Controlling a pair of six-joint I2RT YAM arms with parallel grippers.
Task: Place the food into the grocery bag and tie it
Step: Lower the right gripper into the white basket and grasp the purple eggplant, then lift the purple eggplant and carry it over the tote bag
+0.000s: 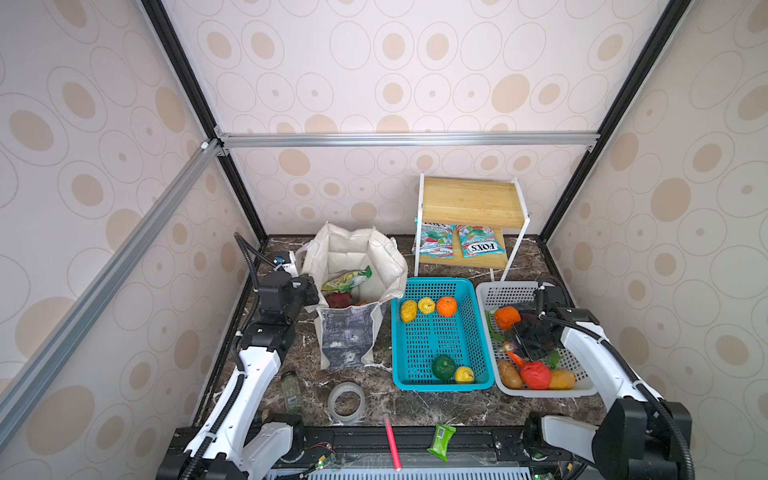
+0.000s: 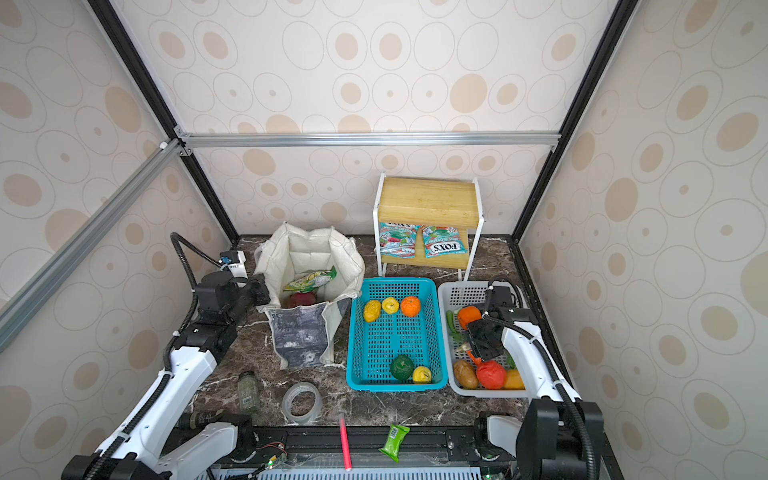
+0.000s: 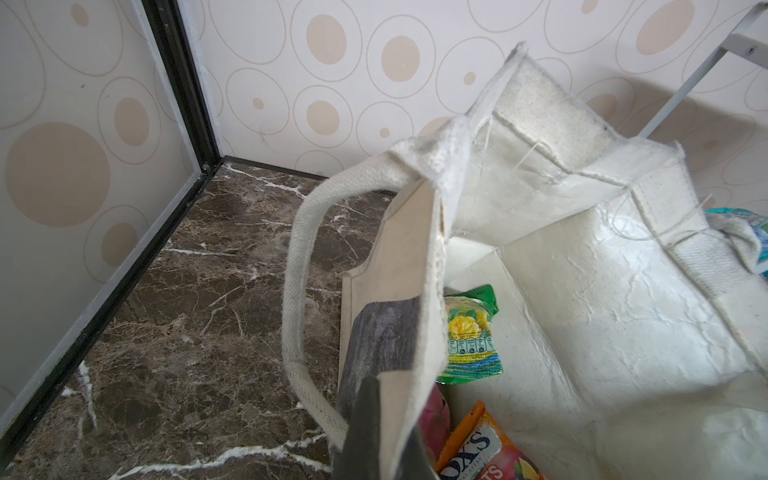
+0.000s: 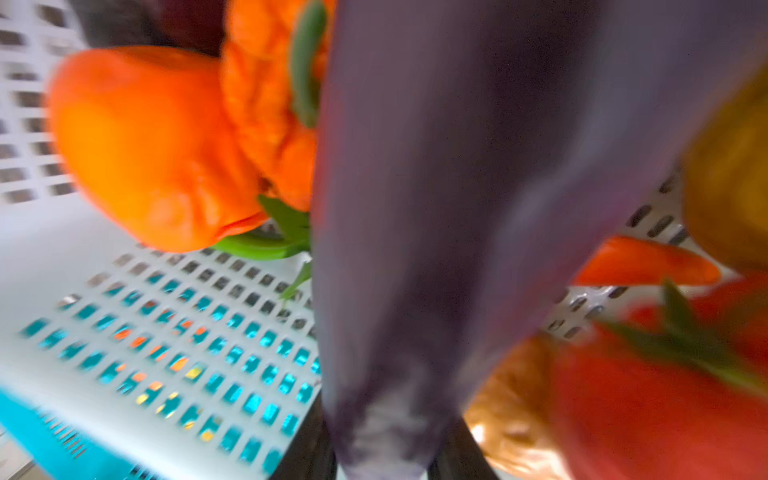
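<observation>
— How is the grocery bag (image 1: pixel 349 332) held?
— It is stood upright on the marble table (image 1: pixel 415 409), left of the teal basket (image 1: pixel 415 384), with its mouth gaping. Its left rim is pinched by the left gripper (image 1: pixel 311 297), whose jaws are pressed together on the canvas. The fingers themselves are partly seen in the left wrist view. A green snack packet (image 3: pixel 471 336), a pink dragon fruit (image 1: pixel 338 300) and an orange packet (image 3: pixel 478 449) are seen lying inside.
— And the other hand?
— The right gripper (image 1: pixel 525 343) is lowered into the white basket (image 1: pixel 511 291), well apart from the bag, with the teal basket between. Its jaws are partly drawn in and not yet clamped on a purple eggplant (image 4: pixel 436 208), which is seen between the two dark fingers (image 4: pixel 307 461).
— What is found round it?
— An orange pepper (image 4: pixel 145 145) is seen just beside it on one side and a red tomato (image 4: pixel 644 395) on the other. That wrist view is blurred.
</observation>
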